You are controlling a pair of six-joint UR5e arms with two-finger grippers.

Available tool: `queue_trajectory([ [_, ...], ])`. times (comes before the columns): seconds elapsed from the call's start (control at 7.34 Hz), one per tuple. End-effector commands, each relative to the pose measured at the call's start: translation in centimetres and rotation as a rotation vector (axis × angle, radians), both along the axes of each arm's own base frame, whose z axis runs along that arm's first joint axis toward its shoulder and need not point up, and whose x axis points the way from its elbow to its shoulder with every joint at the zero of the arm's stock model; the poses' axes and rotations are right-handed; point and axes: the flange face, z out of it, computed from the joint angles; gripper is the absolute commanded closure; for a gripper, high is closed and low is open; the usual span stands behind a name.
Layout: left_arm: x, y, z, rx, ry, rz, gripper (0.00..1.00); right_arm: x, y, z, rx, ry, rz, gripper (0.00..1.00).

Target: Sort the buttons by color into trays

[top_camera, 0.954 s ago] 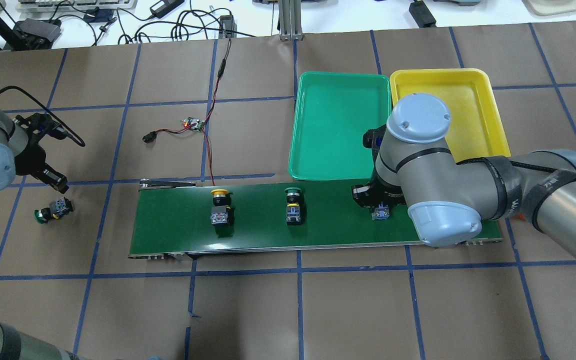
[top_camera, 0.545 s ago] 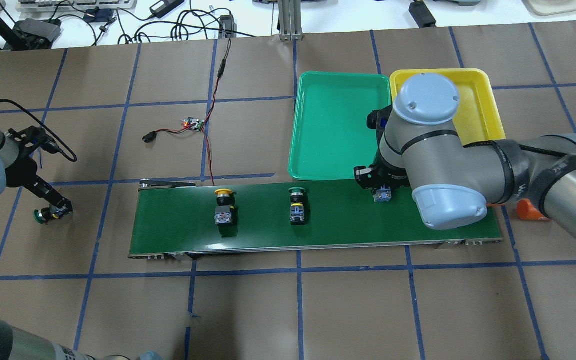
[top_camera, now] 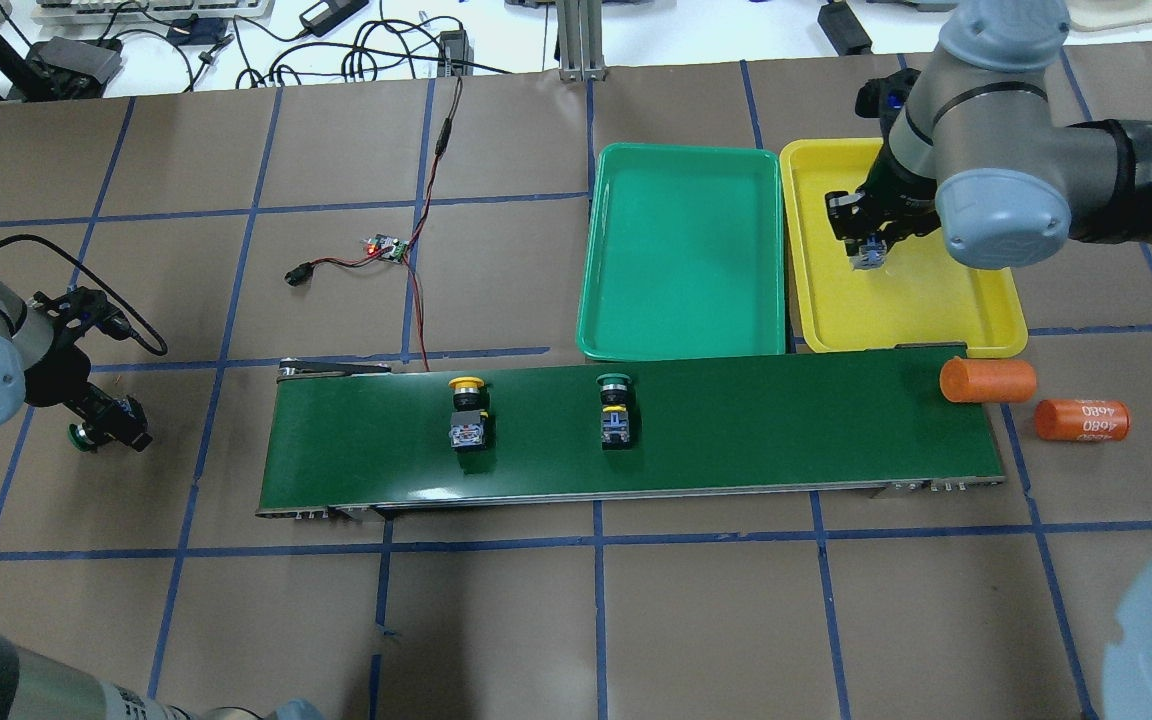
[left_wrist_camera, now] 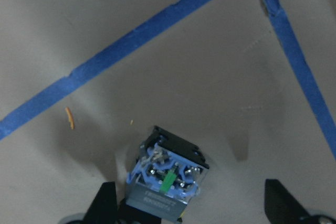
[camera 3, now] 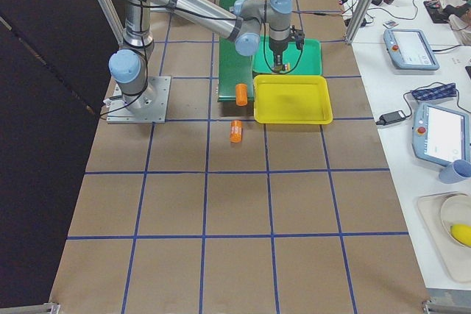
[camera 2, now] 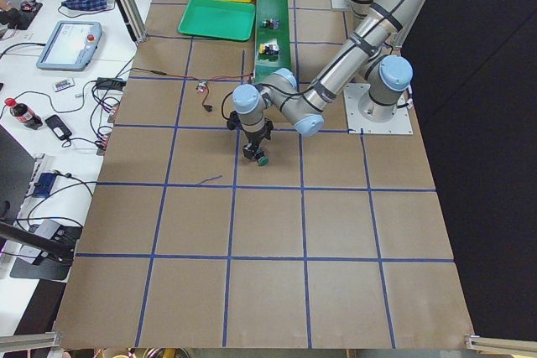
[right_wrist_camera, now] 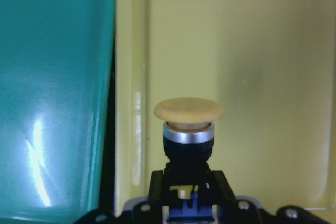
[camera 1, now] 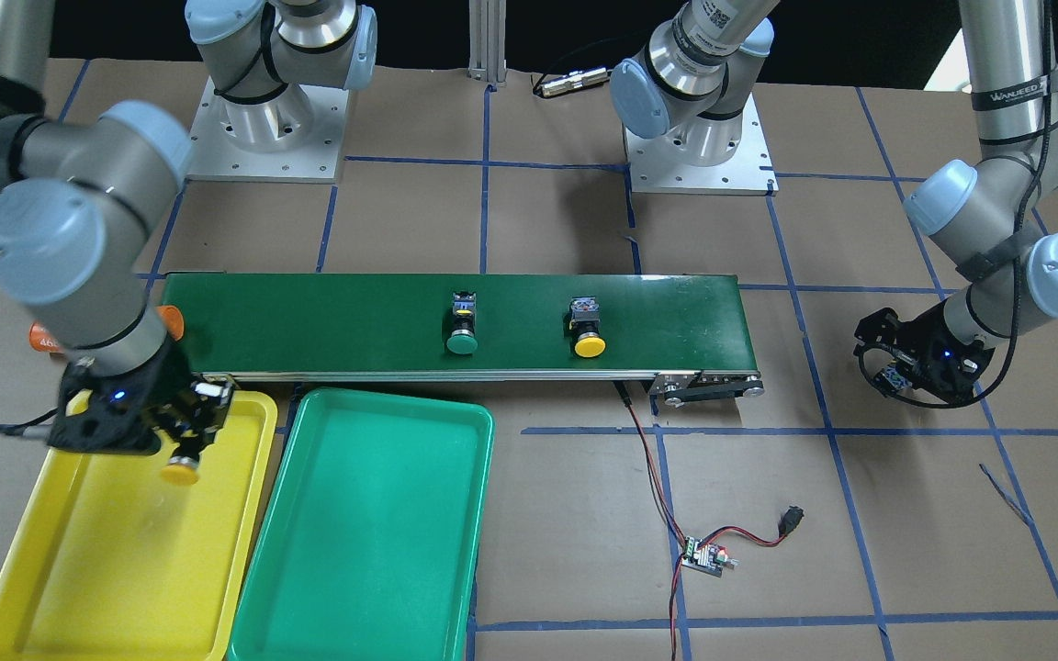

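Right wrist-mounted: right fingers [right_wrist_camera: 156, 184] clamp yellow button [right_wrist_camera: 188, 109] over matching yellow tray [right_wrist_camera: 262, 51]; left fingers [left_wrist_camera: 105, 203] apart, straddling green button [left_wrist_camera: 168, 177] to grab.

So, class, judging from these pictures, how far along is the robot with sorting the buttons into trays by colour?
Done: nothing; the green tray and yellow tray hold no buttons. In hand: the right gripper holds one yellow button over the yellow tray, and the left gripper is open around a green button on the table. Left: a second yellow button and second green button lie on the conveyor belt.
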Motion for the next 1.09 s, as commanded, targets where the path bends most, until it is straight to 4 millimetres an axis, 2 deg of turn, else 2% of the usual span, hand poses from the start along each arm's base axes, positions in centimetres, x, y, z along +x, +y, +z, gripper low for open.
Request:
queue_trajectory([
  [0.0,0.2,-0.3,-0.6,-0.010,-0.006,0.001,0.80,-9.2,-2.6,-3.3,0.032,-0.010,-0.002,0.71],
  [0.14,0.5,-0.8,-0.1,-0.033,-0.023,0.013,1.00,-10.0,-2.9,-4.4,0.047,-0.014,-0.009,0.71],
  [0.27,0.9,-1.3,0.6,-0.046,-0.032,0.026,1.00,-10.5,-3.0,-5.7,0.067,-0.017,0.007,0.62],
  [0.41,1.1,-1.8,1.7,-0.059,-0.046,0.027,1.00,-11.0,-3.1,-6.2,0.058,-0.014,0.010,0.09],
  [0.55,0.4,-2.3,3.7,-0.074,-0.066,0.087,1.00,-10.9,-3.2,-5.8,0.042,-0.010,0.012,0.00],
  [0.68,-0.9,-3.6,5.3,-0.080,-0.076,0.153,1.00,-10.7,-2.9,-5.1,0.043,-0.007,0.012,0.00],
  [0.82,-4.0,-5.5,7.4,-0.106,-0.102,0.247,1.00,-10.1,-2.2,-3.7,0.031,-0.004,0.018,0.00],
  [0.95,-7.8,-6.8,8.5,-0.107,-0.110,0.349,1.00,-7.7,-0.6,-1.3,0.038,-0.010,0.038,0.00],
])
